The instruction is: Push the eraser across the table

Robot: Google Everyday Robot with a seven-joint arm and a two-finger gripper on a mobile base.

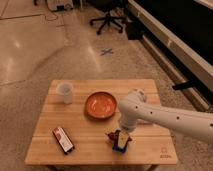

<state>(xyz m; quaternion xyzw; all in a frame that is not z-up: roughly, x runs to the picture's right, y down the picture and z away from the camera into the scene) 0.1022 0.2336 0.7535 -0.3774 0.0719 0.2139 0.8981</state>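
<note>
A flat rectangular block (63, 139) in red, white and black, which looks like the eraser, lies on the front left of the wooden table (145, 152). My gripper (120, 140) points down at the front middle of the table, well to the right of that block. A small yellow and blue thing (121, 143) sits right at the gripper's tip. I cannot tell whether it is held or only touched. The white arm (165, 117) reaches in from the right.
An orange bowl (100, 104) stands at the table's middle, just behind the gripper. A white cup (65, 92) stands at the back left. An office chair (107, 20) and a dark counter (175, 35) are beyond the table on the floor.
</note>
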